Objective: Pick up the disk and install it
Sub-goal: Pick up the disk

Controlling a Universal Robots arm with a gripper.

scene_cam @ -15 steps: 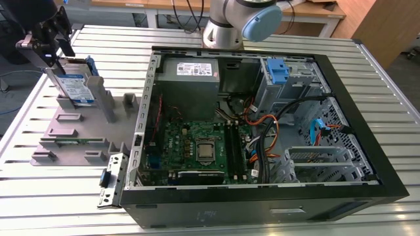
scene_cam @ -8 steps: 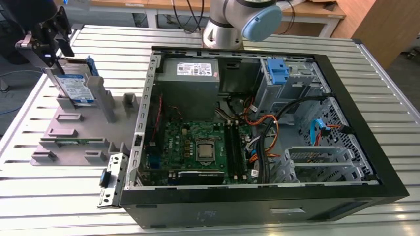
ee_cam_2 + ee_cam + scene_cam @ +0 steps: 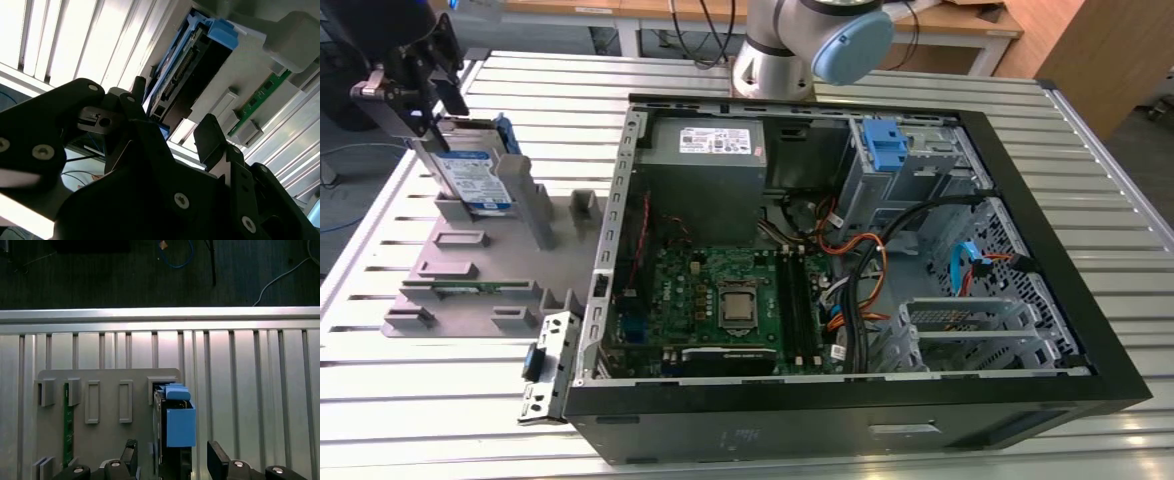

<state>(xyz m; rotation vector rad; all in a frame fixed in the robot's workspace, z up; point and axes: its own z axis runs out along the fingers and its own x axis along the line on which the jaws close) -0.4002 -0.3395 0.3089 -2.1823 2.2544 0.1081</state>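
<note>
Disk upright on one edge in a slot at the far corner of a grey plastic stand, white-and-blue label showing in the exterior view, blue side rail along the top. Black gripper poised right over that corner of the stand, fingertips down near the disk's top edge. Fingers released and spread wide, one to each side of the disk, clasping nothing. In the first wrist view, gripper astride the disk, one finger and its partner each parted from the drive by a visible gap. Same straddle in the second wrist view: gripper with a finger either side, disk beyond them, connector edge toward the camera. Thin green circuit strip on edge in another slot of the stand, well apart from the disk. Short upright posts rising from the stand's middle. Beside the stand, toward the exterior view's right and almost touching it, an open black computer case lying flat, with a grey power-supply box and a green motherboard inside. Under the stand, a slatted metal table. Beyond the case from the stand, the pale base of the robot arm
</note>
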